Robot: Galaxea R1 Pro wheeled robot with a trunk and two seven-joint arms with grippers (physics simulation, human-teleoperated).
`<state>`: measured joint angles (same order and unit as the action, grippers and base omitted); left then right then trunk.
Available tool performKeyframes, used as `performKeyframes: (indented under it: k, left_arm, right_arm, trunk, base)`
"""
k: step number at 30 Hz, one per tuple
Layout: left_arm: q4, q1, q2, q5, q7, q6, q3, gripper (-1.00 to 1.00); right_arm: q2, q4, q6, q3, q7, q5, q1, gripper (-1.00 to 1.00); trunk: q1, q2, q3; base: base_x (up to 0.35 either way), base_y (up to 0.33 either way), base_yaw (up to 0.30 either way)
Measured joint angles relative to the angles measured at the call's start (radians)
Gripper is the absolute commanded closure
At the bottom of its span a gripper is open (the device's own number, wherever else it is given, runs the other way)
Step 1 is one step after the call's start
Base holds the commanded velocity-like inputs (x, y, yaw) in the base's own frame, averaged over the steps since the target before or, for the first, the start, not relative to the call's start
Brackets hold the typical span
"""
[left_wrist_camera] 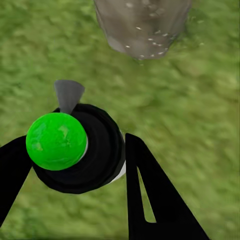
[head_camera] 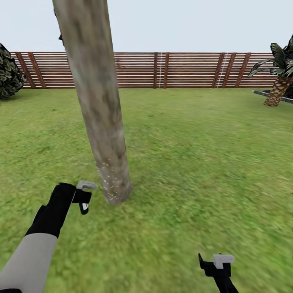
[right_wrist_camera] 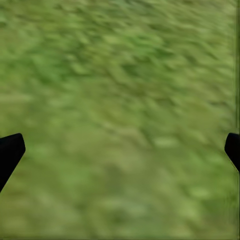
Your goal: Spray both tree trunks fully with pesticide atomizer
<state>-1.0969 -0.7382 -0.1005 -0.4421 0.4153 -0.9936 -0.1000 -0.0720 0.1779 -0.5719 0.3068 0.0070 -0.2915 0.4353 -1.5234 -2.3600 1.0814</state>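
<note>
— Beside the foot of the thick mottled beige-grey tree trunk (head_camera: 97, 122), on the rough green grass floor (head_camera: 195, 162), where do you stand?

— Your left gripper (left_wrist_camera: 75, 165) has its black fingers clamped on the pesticide atomizer with its black body, round green cap and grey nozzle (left_wrist_camera: 75, 145). It hangs just beside the trunk's base, nozzle aimed at it.

— So the pickup is done?

— Yes. White specks dot the bottom of the trunk, so I judge spraying has begun here, though most of the bark above looks bare.

— And your other hand?

— Your right gripper (head_camera: 217, 264) hangs low over grass, jaws wide apart, holding nothing.

— What's left?

— Cover this trunk upward, then find the second tree. Ahead you have the brown slatted wooden fence (head_camera: 183, 69) and a short palm with woven brown trunk (head_camera: 278, 87), which isn't a target.
</note>
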Motion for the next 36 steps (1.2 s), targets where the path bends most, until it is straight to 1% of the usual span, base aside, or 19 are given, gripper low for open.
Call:
performKeyframes:
  k: [1, 2, 5, 6, 8, 10, 11, 12, 15, 19, 21, 25, 26, 27, 28, 31, 33, 36]
  left_arm:
    - [0.0, 0.006, 0.003, 0.004, -0.02, 0.0, 0.0, 1.0]
    - [0.002, 0.009, 0.004, 0.008, -0.027, 0.0, 0.0, 1.0]
    - [0.006, 0.027, 0.005, 0.008, -0.033, 0.003, -0.001, 1.0]
    - [0.007, 0.045, 0.005, 0.008, -0.034, 0.013, -0.001, 1.0]
    - [0.008, 0.07, 0.005, 0.008, -0.036, 0.046, -0.003, 1.0]
    - [0.025, 0.092, 0.006, 0.009, -0.038, 0.09, -0.013, 1.0]
    - [0.06, 0.098, 0.008, 0.015, -0.039, 0.125, -0.035, 1.0]
    - [0.089, 0.101, 0.011, 0.028, -0.039, 0.152, -0.05, 1.0]
    - [0.123, 0.103, 0.014, 0.046, -0.044, 0.201, -0.07, 1.0]
    - [0.139, 0.106, 0.016, 0.051, -0.105, 0.213, -0.081, 1.0]
    - [0.159, 0.106, 0.015, 0.051, -0.121, 0.214, -0.083, 1.0]
    - [0.19, 0.107, 0.015, 0.053, -0.129, 0.216, -0.084, 1.0]
    - [0.212, 0.107, 0.014, 0.052, -0.134, 0.222, -0.084, 1.0]
    - [0.231, 0.106, 0.013, 0.05, -0.15, 0.243, -0.091, 1.0]
    - [0.249, 0.106, 0.013, 0.048, -0.176, 0.278, -0.109, 1.0]
    - [0.29, 0.106, 0.016, 0.054, -0.235, 0.35, -0.162, 1.0]
    - [0.314, 0.106, 0.019, 0.059, -0.246, 0.364, -0.172, 1.0]
    - [0.329, 0.106, 0.022, 0.057, -0.252, 0.372, -0.177, 1.0]
  right_arm:
    - [0.0, 0.0, 0.0, 0.0, 0.0, 0.0, 0.0, -1.0]
    - [0.0, 0.0, 0.0, 0.0, 0.0, 0.0, 0.0, -1.0]
    - [0.0, 0.0, 0.0, 0.0, 0.0, 0.0, 0.0, -1.0]
    - [0.001, 0.0, 0.0, 0.0, 0.0, 0.0, 0.0, -1.0]
    - [0.001, 0.0, 0.0, 0.0, -0.001, 0.0, 0.0, -1.0]
    - [0.001, 0.0, 0.0, 0.0, -0.001, 0.0, 0.0, -1.0]
    - [0.001, 0.0, 0.0, 0.0, -0.001, 0.0, 0.0, -1.0]
    - [0.001, 0.0, 0.0, 0.0, -0.001, 0.0, 0.0, -1.0]
    - [0.001, 0.0, 0.0, 0.0, -0.001, 0.0, 0.0, -1.0]
    - [0.001, 0.0, 0.0, 0.0, -0.001, 0.0, 0.0, -1.0]
    - [0.001, 0.0, 0.0, 0.0, -0.001, 0.0, 0.0, -1.0]
    - [0.001, 0.0, 0.0, 0.0, -0.001, 0.0, 0.0, -1.0]
    - [0.001, 0.0, 0.0, 0.0, -0.001, 0.0, 0.0, -1.0]
    - [0.001, 0.0, 0.0, 0.0, -0.001, 0.0, 0.0, -1.0]
    - [0.001, 0.0, 0.0, 0.0, -0.001, 0.0, 0.0, -1.0]
    - [0.001, 0.0, 0.0, 0.0, -0.001, 0.0, 0.0, -1.0]
    - [0.001, 0.0, 0.0, 0.0, -0.001, 0.0, 0.0, -1.0]
    - [0.001, 0.0, 0.0, 0.0, -0.001, 0.0, 0.0, -1.0]
  trunk:
    - [0.0, 0.0, 0.0]
    - [0.0, 0.0, 0.0]
    - [0.0, 0.0, 0.0]
    - [0.0, 0.0, 0.0]
    - [0.0, 0.0, 0.0]
    - [0.0, 0.0, 0.0]
    - [0.0, 0.0, 0.0]
    - [0.0, 0.0, 0.0]
    - [0.0, 0.0, 0.0]
    - [0.0, 0.0, 0.0]
    - [0.0, 0.0, 0.0]
    - [0.0, 0.0, 0.0]
    - [0.0, 0.0, 0.0]
    - [0.0, 0.0, 0.0]
    - [0.0, 0.0, 0.0]
    - [0.0, 0.0, 0.0]
    - [0.0, 0.0, 0.0]
    - [0.0, 0.0, 0.0]
  base:
    - [0.054, -0.259, 0.0]
    - [0.085, -0.265, 0.0]
    - [0.11, -0.27, 0.0]
    - [0.13, -0.271, 0.0]
    - [0.137, -0.271, 0.0]
    - [0.148, -0.266, 0.0]
    - [0.159, -0.258, 0.0]
    - [0.16, -0.257, 0.0]
    - [0.163, -0.255, 0.067]
    - [0.163, -0.254, 0.242]
    - [0.136, -0.257, 0.273]
    - [0.051, -0.267, 0.277]
    - [0.008, -0.272, 0.277]
    - [0.004, -0.272, 0.277]
    - [0.003, -0.272, 0.278]
    - [0.001, -0.272, 0.277]
    - [0.0, -0.272, 0.277]
    - [0.0, -0.272, 0.277]
